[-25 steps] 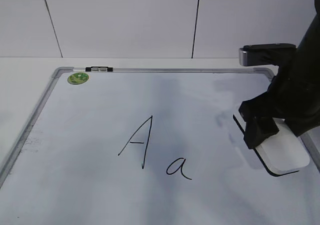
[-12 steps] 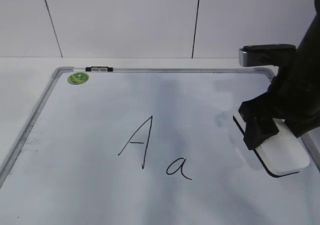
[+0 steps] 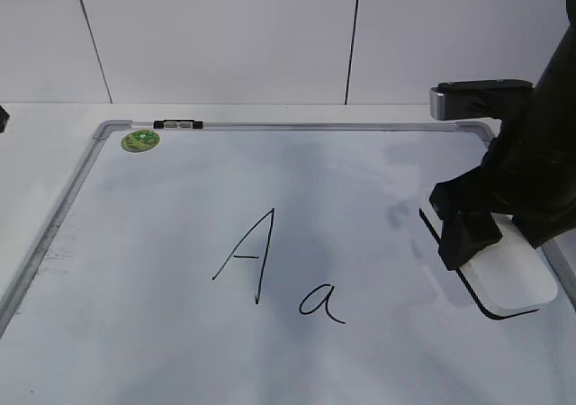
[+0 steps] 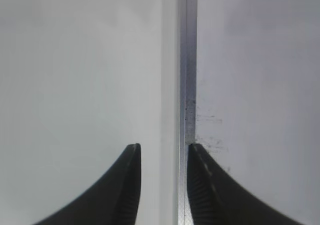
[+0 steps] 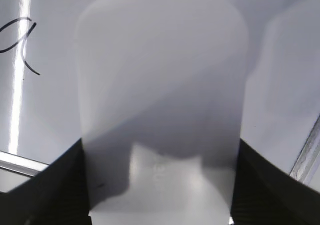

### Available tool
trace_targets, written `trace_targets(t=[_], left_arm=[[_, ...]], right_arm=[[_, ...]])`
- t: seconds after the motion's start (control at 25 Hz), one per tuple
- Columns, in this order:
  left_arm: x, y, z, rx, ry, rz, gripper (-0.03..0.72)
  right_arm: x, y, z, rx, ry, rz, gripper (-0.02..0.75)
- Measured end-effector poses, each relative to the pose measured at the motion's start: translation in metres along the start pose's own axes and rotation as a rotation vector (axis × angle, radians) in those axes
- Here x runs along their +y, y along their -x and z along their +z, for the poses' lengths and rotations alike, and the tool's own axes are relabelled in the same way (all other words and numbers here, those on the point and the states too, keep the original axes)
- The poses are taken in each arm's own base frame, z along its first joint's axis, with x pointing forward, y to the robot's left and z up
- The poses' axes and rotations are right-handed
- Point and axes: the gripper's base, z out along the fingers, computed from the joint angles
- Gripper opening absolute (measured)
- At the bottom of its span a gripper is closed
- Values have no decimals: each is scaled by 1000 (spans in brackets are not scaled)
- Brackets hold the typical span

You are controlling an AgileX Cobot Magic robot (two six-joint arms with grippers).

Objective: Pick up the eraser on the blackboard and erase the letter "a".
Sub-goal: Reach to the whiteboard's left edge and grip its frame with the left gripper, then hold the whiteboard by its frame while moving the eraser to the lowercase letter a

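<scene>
Eraser [image 3: 508,274] is clamped in right hand [image 3: 468,229] near blackboard [image 3: 270,189] right frame edge; bare board lies between it and letter "a" [image 3: 321,302]. Left hand [image 4: 162,185] is held slightly apart over left frame edge.

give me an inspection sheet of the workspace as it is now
surface: white table with the board lying flat on it
job's things: eraser at the board's right side, between the right end effector's fingers; "a" intact, beside the "A"
clutter: green sticker and a small black clip on the top frame; smudges by the left frame
end effectors: right shut on the eraser; left open, empty, over the board's left frame
cables: nothing seen
surroundings: white panelled wall
</scene>
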Motion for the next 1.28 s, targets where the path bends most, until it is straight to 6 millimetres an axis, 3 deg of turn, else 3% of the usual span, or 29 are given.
trace_targets(t=[0.36,0.68,1.28], left_arm=[[-2,4,60,157,-84,25,237],[-1,2,73,192,-85,27,235],[1,2,87,211,-78,23,235]], right_arm=[[17,0,8,28,1,-60,559],[23,2,22,77,-8,-82,559],[23,2,21,77,-9,-83,559]])
